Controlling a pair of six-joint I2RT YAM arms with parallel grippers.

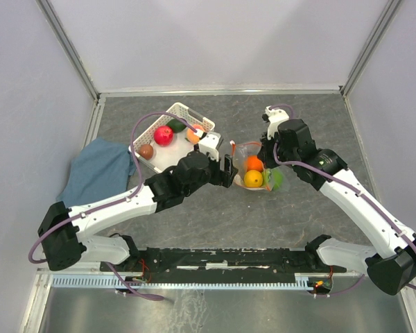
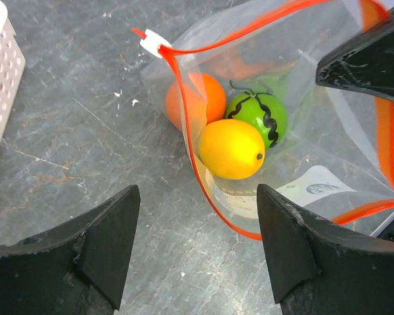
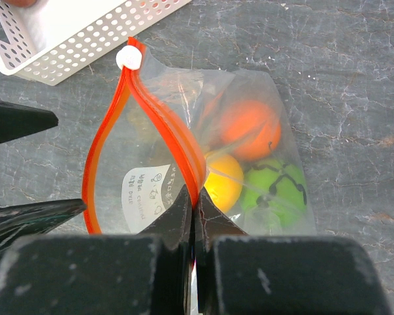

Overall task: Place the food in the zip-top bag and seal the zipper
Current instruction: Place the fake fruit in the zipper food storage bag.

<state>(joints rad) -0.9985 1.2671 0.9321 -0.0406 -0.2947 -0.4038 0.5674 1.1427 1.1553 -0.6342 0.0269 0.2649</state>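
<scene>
The clear zip-top bag (image 1: 253, 166) lies mid-table with its mouth held open. Inside it are an orange (image 3: 249, 129), a yellow lemon (image 2: 231, 148) and a green round fruit (image 2: 257, 118). Its red-orange zipper (image 3: 164, 125) has a white slider (image 3: 129, 58) at one end. My right gripper (image 3: 196, 200) is shut on the zipper edge of the bag. My left gripper (image 2: 198, 230) is open and empty, just in front of the bag's mouth. A red apple (image 1: 163, 135), a peach (image 1: 194, 134), a dark green avocado (image 1: 175, 125) and a brown piece (image 1: 146, 150) lie in the white basket (image 1: 184, 111).
A blue cloth (image 1: 97, 170) lies at the left, beside the basket. The basket's corner shows in the left wrist view (image 2: 0, 79) and in the right wrist view (image 3: 79, 39). Grey walls enclose the table on three sides.
</scene>
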